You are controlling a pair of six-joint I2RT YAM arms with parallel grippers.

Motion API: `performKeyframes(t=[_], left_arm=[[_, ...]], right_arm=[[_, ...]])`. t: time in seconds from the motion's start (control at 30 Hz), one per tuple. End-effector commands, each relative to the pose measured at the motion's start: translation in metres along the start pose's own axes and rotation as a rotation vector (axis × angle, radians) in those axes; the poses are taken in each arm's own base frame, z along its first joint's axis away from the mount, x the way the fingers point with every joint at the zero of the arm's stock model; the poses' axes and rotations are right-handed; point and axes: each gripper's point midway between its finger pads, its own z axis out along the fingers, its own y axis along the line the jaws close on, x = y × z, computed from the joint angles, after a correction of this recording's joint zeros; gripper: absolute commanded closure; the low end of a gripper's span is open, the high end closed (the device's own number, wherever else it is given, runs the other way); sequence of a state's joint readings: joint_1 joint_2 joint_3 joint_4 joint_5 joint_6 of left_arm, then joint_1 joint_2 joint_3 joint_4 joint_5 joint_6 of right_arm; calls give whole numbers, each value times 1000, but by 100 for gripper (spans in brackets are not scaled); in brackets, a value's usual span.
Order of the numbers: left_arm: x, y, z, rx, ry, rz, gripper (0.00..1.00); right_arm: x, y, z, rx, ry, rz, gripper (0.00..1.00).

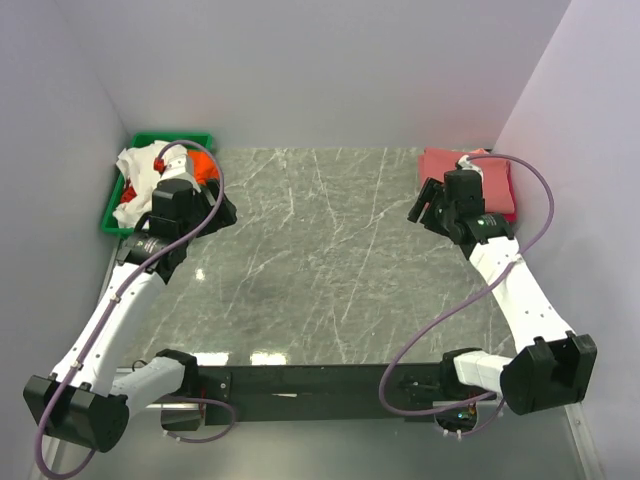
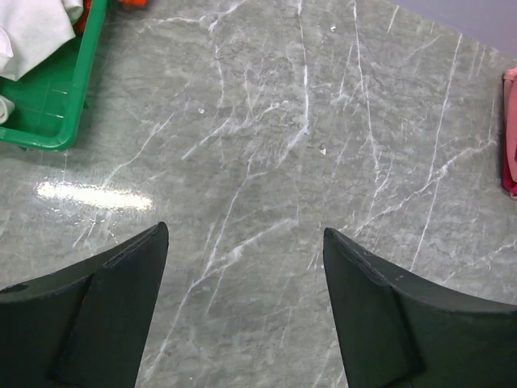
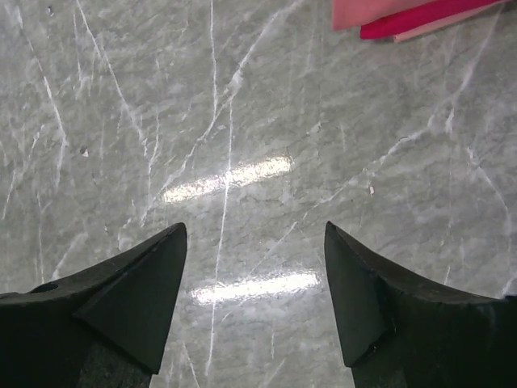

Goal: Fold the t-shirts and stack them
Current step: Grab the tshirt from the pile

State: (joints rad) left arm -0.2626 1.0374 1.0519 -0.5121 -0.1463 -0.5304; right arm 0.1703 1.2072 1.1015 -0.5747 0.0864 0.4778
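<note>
A: How do the fingers of the left gripper [image 2: 244, 234] stand?

B: Spread wide and holding nothing. Only the bare marble table [image 2: 266, 145] shows between them.

A: And the right gripper [image 3: 254, 230]?

B: The same. Its fingers are parted and empty, over shiny tabletop.

A: Where are the t-shirts, then?

B: None is near either pair of fingers. Beyond the left fingers, off to their left, sits the green tray [image 2: 48, 113]. The white t-shirt [image 2: 32, 28] lies crumpled in it, and the orange t-shirt [image 1: 205, 162] is bunched beside that, partly hidden by the arm.

A: And on the other side?

B: Well ahead of the right fingers, toward their right, the salmon-pink t-shirt [image 3: 363, 10] lies folded flat on the table. The edge of the red t-shirt [image 3: 428, 20] shows just under it in the same stack.
</note>
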Motion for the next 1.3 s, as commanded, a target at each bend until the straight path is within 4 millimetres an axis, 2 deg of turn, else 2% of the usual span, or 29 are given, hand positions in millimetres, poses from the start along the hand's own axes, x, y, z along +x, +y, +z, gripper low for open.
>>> performKeyframes(t=[0.0, 0.17, 0.23, 0.3, 0.37, 0.4, 0.43, 0.47, 0.5, 0.57, 0.6, 0.63, 0.7, 0.73, 0.8, 0.83, 0.9, 0.93, 0.97, 1.1, 1.27], left_arm=[[-24, -8, -11, 29, -82, 11, 17], [-27, -9, -7, 30, -88, 13, 15], [-29, -7, -1, 6, -96, -2, 11], [-36, -9, 3, 2, -103, -18, 6], [-50, -15, 14, 21, -125, -21, 3], [-61, -4, 21, -4, -140, -43, 2], [-71, -7, 31, 23, -125, -61, 2], [-82, 0, 36, 15, -130, -89, 2], [-98, 20, 42, -24, -153, -119, 2], [-123, 31, 58, -64, -178, -112, 2], [-136, 51, 63, -116, -201, -120, 2], [-148, 57, 76, -140, -207, -115, 2], [-156, 76, 91, -210, -197, -97, 2], [-159, 84, 109, -243, -183, -91, 2], [-159, 104, 122, -313, -157, -95, 2], [-153, 116, 135, -346, -119, -100, 3], [-151, 138, 142, -406, -109, -113, 2], [-143, 151, 151, -436, -86, -119, 3], [-141, 166, 152, -469, -80, -130, 3], [-121, 208, 160, -560, -27, -142, 3], [-90, 245, 174, -646, 71, -134, 5]], right_arm=[[-13, 1, -11, -8, -77, 1, 25], [-11, -4, -17, 0, -92, -7, 25], [-10, -5, -21, -2, -93, -2, 25], [-10, -4, -27, -13, -94, 4, 25], [-11, -4, -31, -14, -100, 19, 25], [-11, -4, -32, -13, -101, 22, 24], [-13, -2, -34, -21, -100, 24, 24], [-13, -2, -34, -16, -89, 34, 24], [-18, 2, -37, -25, -96, 39, 24], [-19, 4, -33, -25, -86, 53, 24], [-22, 6, -32, -30, -88, 61, 24], [-23, 9, -31, -38, -83, 67, 24], [-24, 16, -22, -61, -67, 88, 24], [-24, 19, -19, -68, -59, 106, 24], [-25, 28, -10, -93, -25, 117, 24], [-26, 31, -7, -100, -15, 120, 24], [-26, 38, 5, -109, 17, 133, 24], [-27, 41, 8, -117, 23, 141, 25], [-24, 43, 17, -113, 48, 141, 25], [-25, 52, 33, -121, 95, 132, 25], [-16, 51, 54, -101, 155, 112, 25]])
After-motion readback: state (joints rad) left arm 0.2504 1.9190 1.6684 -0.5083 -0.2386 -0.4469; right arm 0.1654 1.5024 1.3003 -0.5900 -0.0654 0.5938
